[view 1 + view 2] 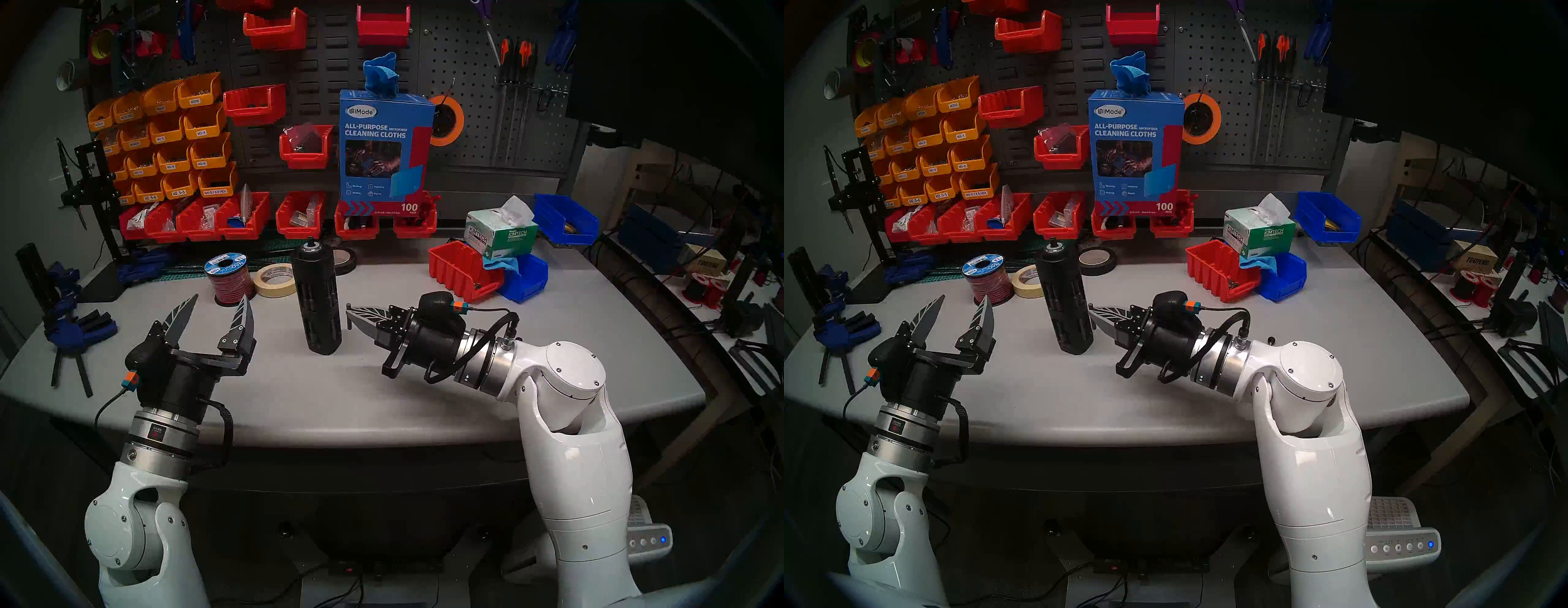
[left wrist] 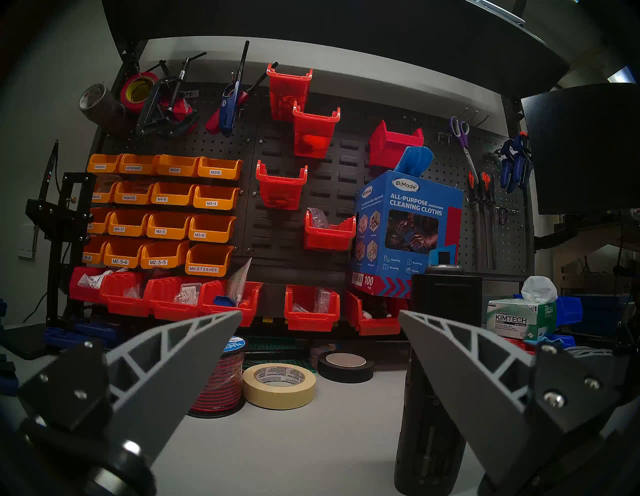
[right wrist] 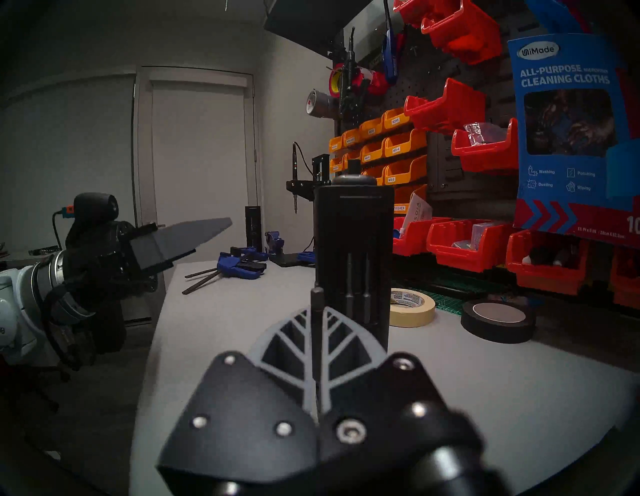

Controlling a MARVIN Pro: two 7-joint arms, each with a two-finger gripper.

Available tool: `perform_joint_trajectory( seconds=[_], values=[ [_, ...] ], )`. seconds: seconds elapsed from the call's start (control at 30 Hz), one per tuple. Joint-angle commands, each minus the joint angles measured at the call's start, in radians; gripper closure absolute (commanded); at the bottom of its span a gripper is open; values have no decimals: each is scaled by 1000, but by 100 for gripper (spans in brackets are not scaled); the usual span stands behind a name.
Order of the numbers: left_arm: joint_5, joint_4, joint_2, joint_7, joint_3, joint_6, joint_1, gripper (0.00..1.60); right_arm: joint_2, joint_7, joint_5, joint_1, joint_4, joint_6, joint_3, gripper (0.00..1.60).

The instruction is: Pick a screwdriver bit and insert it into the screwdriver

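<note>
At the middle of the smooth grey bench, in the head views, one matte-black cylindrical screwdriver stands upright, its sides cut with vertical slots and a small socket at its top. The left claw hovers to its left with its two ribbed, pointed fingers spread wide and nothing between them. The right claw lies level just right of the cylinder, fingers pressed together on a thin dark screwdriver bit that crosses their tips upright. Behind stand one spool of red wire and two tape rolls, one cream and one black. From the left wrist, two grey truss-patterned fingers frame the scene far apart, the screwdriver rising partly behind the right-hand one. From the right wrist, the two leaf-veined fingers meet, pinching the slim round bit, which stands up above them just in front of the screwdriver; two silvery rods show in its slots.
</note>
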Motion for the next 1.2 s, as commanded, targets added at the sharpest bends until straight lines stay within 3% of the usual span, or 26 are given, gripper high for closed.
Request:
perform_joint_trajectory(
  seconds=[0.0,0.4,0.67,0.7,0.83,0.97,1.17],
  values=[
    [-3,-31,-1,0,-2,-7,-4,0,-15,14,31,81,-54,32,7,160],
    [-3,-31,-1,0,-2,-7,-4,0,-22,55,72,149,-92,130,30,160],
    [-3,-31,-1,0,-2,-7,-4,0,-11,72,68,238,-66,206,31,160],
    [-3,-31,-1,0,-2,-7,-4,0,-23,62,66,220,-79,205,34,160],
    [-3,-31,-1,0,-2,-7,-4,0,-12,77,60,302,-40,230,21,160],
    [-3,-31,-1,0,-2,-7,-4,0,-29,63,54,299,-42,229,21,160],
    [-3,-31,-1,0,-2,-7,-4,0,-31,67,50,360,16,236,2,160]
  ],
)
